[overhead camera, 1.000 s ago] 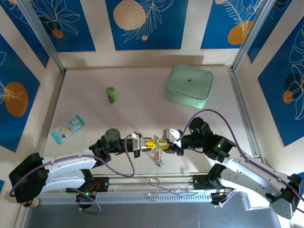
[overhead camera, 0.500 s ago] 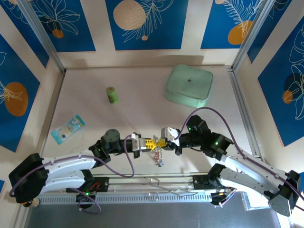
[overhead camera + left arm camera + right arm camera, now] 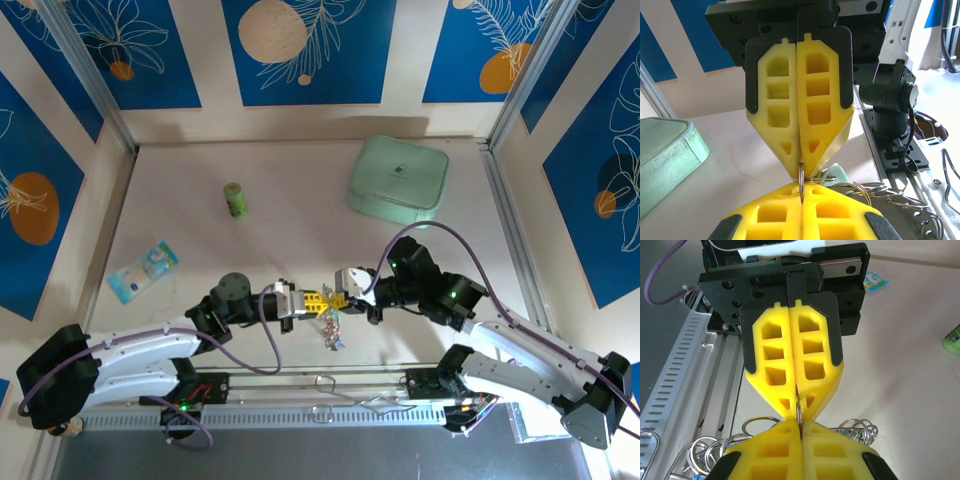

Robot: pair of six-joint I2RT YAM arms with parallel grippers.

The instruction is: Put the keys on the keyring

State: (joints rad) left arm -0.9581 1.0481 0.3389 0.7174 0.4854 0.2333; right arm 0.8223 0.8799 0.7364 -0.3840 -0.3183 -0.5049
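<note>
My left gripper and right gripper meet tip to tip above the table's near middle, both shut. Between their yellow tips sits one thin silver ring, seen edge-on and pinched from both sides. It shows again in the right wrist view as the ring, between my right gripper below and the left fingers above. A bundle of silver rings and small keys hangs under the grip. Loops of it and a pale green tag show. Whether the pinched ring is the keyring I cannot tell.
A mint-green box stands at the back right. A green bottle stands at the back left, and a blue-and-white packet lies on the left. An aluminium rail with wire hooks runs along the near edge.
The right arm has crept slightly left. The left gripper stays shut on the ring, and the right has now closed on it.
</note>
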